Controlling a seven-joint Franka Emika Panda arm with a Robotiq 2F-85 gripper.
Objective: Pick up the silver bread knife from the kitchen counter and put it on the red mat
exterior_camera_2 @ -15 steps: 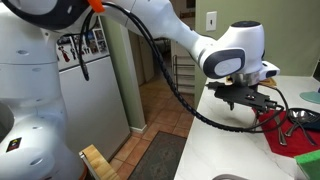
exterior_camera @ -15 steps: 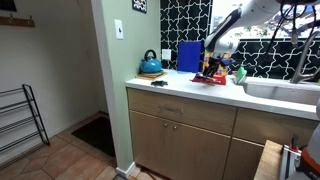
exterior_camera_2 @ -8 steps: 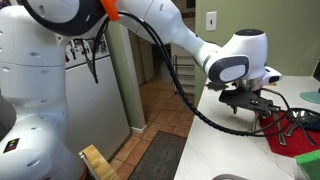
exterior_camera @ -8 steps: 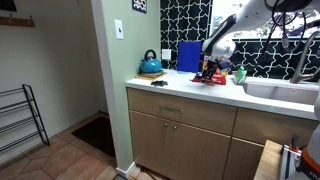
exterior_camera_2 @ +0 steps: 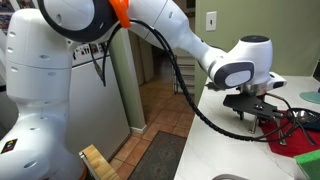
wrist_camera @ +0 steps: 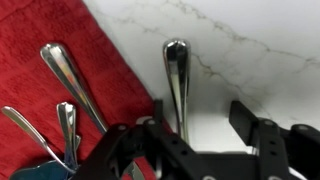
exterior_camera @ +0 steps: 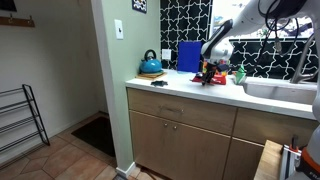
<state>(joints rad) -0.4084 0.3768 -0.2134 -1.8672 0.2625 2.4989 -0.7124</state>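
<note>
Knife (wrist_camera: 176,75) lies on the white counter (wrist_camera: 270,50), its silver handle just beside the red mat (wrist_camera: 60,30); the blade end is hidden beneath the gripper (wrist_camera: 200,125). Compared with a second earlier, we find the gripper shifted toward the mat. The arm (exterior_camera_2: 170,35) reaches over the counter and points it downward, fingers wide apart, astride the handle.

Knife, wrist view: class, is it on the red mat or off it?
Off, as far as shown: the knife has its handle on the white counter, beside the mat; its blade is hidden.
</note>
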